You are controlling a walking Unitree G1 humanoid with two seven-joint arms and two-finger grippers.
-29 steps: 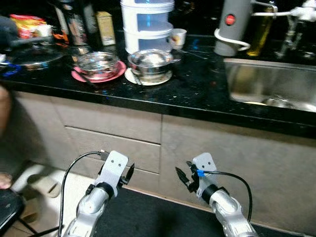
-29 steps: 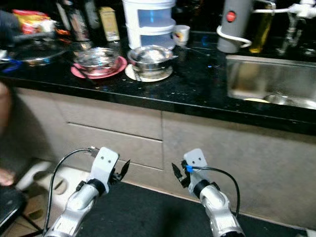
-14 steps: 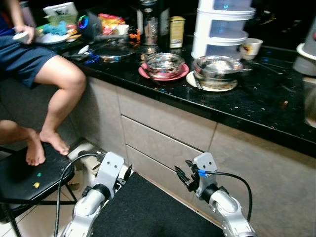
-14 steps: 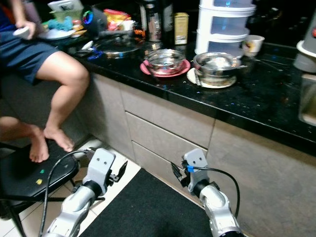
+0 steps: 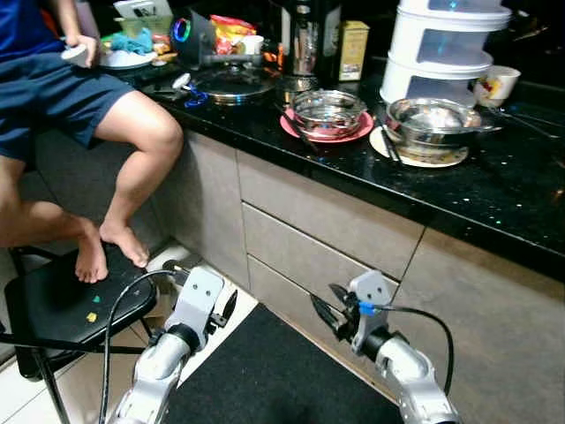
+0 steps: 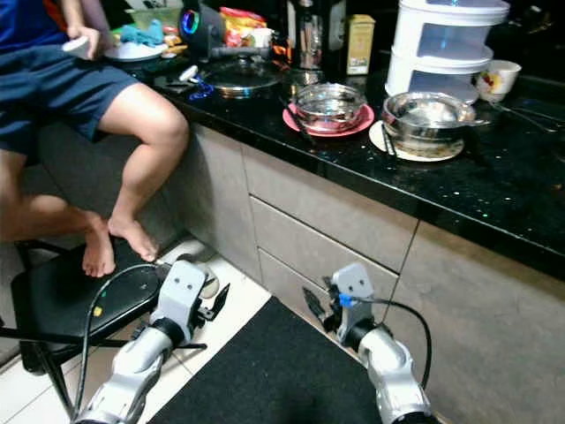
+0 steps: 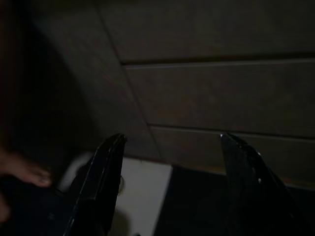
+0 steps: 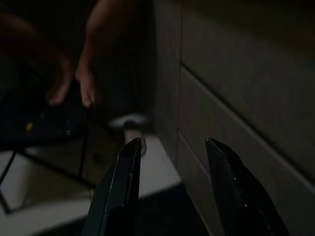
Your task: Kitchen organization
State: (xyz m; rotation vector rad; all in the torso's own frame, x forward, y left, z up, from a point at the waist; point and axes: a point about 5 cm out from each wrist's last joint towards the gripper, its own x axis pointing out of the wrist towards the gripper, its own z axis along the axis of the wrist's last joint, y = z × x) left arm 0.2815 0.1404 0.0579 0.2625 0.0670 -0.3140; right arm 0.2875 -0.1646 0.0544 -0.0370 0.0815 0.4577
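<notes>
Both arms hang low in front of the cabinet drawers [image 5: 327, 208], below the black counter [image 5: 494, 194] edge. Left gripper [image 5: 225, 311] and right gripper [image 5: 325, 309]: fingers spread, holding nothing. Dark mat [image 5: 265, 371] lies between them, free floor there. Left side is tight: a person's legs [image 5: 132, 168] hang off the counter end, feet on a black chair [image 5: 62, 300] near the left arm. Dishes sit well above both grippers: glass bowl on pink plate [image 5: 328, 113], steel bowl [image 5: 430, 119] beside it, white stacked container [image 5: 446, 44] behind.
</notes>
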